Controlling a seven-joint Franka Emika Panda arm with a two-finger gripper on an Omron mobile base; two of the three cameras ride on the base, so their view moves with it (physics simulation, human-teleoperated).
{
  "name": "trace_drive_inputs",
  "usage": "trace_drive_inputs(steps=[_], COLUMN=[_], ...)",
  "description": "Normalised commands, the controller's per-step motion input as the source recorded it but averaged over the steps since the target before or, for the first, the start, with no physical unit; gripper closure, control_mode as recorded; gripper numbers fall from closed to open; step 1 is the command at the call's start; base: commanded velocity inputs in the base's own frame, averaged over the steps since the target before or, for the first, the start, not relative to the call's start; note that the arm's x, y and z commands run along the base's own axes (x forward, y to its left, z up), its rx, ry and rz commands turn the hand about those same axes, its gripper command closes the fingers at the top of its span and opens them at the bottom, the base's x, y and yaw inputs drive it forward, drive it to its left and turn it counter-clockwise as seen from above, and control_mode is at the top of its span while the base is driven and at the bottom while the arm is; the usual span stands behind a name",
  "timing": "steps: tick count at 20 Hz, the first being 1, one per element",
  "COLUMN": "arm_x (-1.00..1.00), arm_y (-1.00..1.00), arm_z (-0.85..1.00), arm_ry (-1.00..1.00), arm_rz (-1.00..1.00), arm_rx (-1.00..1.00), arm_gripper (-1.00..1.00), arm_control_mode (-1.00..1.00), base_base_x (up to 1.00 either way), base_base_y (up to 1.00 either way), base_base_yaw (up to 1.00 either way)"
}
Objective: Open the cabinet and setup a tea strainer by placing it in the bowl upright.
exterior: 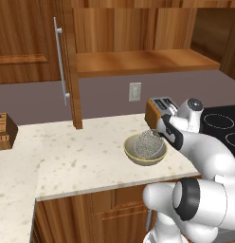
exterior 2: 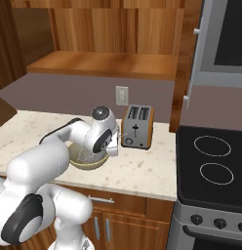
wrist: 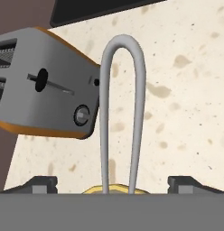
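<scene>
The tea strainer is a round, shallow dish of grey metal mesh with a speckled surface. A thin grey wire loop handle rises from it in the hand view. The strainer sits inside the bowl, mesh side showing from above, and is slightly smaller than the bowl's opening.

The bowl is olive-tan with a yellow rim and a greyish-olive inside. It stands on the speckled cream tabletop, just in front and to the left of the toaster.

The hand is directly above the right side of the bowl, beside the toaster. Its two dark fingertips stand well apart, one on each side of the wire handle, with visible gaps between them and the wire. The hand is open and grips nothing.

The cabinet above the bowl stands open, its two doors swung to the left and right, showing a bare wooden shelf. A wall outlet sits behind the bowl.
</scene>
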Motion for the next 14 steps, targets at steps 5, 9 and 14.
trace_drive_inputs(steps=[5,9,14], arm_x=[0.00,0.00,0.00], arm_y=[0.00,0.00,0.00], arm_z=[0.00,0.00,0.00], arm_ry=[0.00,0.00,0.00], arm_rz=[0.00,0.00,0.00], arm_rx=[0.00,0.00,0.00], arm_gripper=[1.00,1.00,1.00], arm_control_mode=[-1.00,-1.00,-1.00], base_base_x=[0.00,0.00,0.00], base_base_y=[0.00,0.00,0.00], base_base_yaw=[0.00,0.00,0.00])
